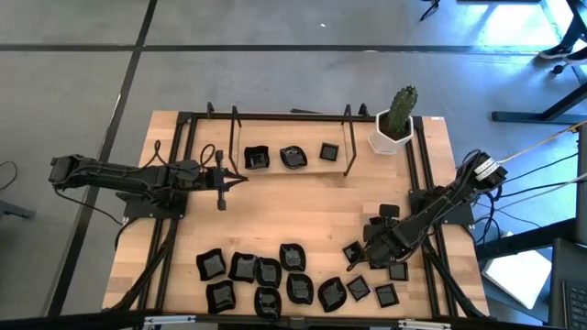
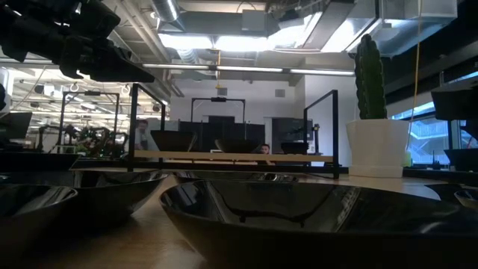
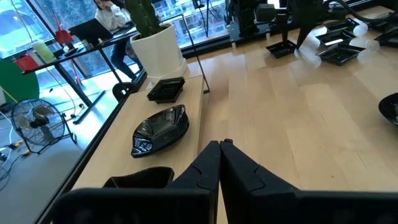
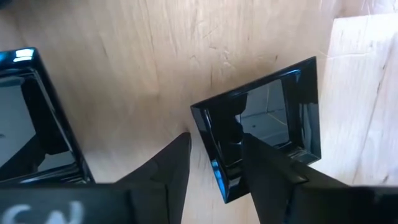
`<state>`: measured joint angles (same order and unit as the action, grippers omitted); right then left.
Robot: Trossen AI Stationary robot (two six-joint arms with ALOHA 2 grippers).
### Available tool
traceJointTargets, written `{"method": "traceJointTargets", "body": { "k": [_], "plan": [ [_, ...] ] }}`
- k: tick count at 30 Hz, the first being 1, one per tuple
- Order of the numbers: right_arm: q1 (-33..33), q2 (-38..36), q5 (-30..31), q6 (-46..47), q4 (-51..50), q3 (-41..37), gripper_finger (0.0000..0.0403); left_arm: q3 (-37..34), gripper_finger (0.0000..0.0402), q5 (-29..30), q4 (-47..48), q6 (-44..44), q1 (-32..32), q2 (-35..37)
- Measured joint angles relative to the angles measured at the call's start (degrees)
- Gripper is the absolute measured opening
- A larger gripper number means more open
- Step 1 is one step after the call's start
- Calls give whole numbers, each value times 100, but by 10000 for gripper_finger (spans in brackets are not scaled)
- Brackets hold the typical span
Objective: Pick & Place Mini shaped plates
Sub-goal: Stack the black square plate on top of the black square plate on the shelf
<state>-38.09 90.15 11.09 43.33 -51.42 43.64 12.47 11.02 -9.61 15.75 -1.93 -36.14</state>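
Glossy black mini plates lie in a cluster along the near edge (image 1: pixel 266 275). Small square ones lie at the right (image 1: pixel 390 213). Three more rest on the far rack (image 1: pixel 293 157), and the left wrist view shows a leaf-like one (image 3: pixel 160 129) and a square one (image 3: pixel 166 89). My left gripper (image 1: pixel 240 179) is shut, hovering just near of the rack (image 3: pixel 219 146). My right gripper (image 1: pixel 371 243) is low among the small squares and open. Its fingers stand on either side of one square plate's side wall (image 4: pixel 214 155), coming from above. My right gripper (image 4: pixel 214 140) has one finger (image 4: pixel 267 168) over the inside of the small square plate (image 4: pixel 267 118) and the other (image 4: pixel 168 168) outside its wall, coming from above. The plate lies flat on the table. Whether a finger touches it, I cannot tell.
A white pot with a green cactus (image 1: pixel 396 124) stands at the far right corner beside the rack. Another square plate (image 4: pixel 31 118) lies close beside the right gripper. Black frame rails (image 1: pixel 174 165) run along both table sides. Bare wood (image 1: pixel 293 211) lies in the table's middle.
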Motion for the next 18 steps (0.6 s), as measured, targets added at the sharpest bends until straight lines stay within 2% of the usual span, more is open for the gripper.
{"method": "traceJointTargets", "body": {
  "k": [4,12,14,18],
  "plan": [
    [0,4,-33,17,22,-3,114,0,7,-1,0,-2,-2,0],
    [7,20,26,-35,-51,0,16,0,4,0,0,-2,-1,0],
    [7,26,32,-94,-81,55,8,0,2,-1,0,0,-1,0],
    [6,28,230,-242,-113,230,21,0,4,1,-2,0,-2,0]
  ]
}}
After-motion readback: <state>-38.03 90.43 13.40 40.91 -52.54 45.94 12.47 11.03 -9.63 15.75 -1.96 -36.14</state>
